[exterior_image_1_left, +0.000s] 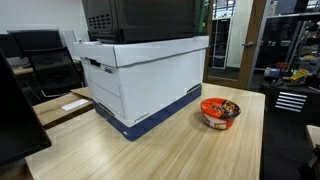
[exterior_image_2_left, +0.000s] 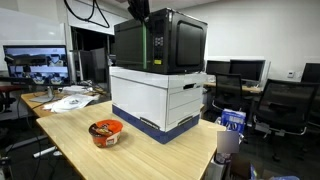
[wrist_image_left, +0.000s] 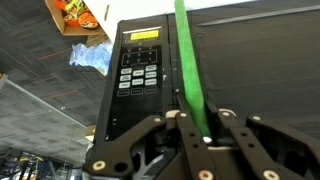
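Observation:
A black microwave stands on a white cardboard box on the wooden table; both also show in an exterior view, the microwave above the box. In the wrist view my gripper is shut on the microwave's green door handle, with a black finger on either side of the strip. The control panel lies just left of the handle. In an exterior view the arm comes down onto the microwave's top front corner.
A red bowl of noodles sits on the table beside the box, also seen as the bowl. Papers lie at the table's far end. A blue-and-white carton stands off the table's corner. Office chairs and monitors surround the table.

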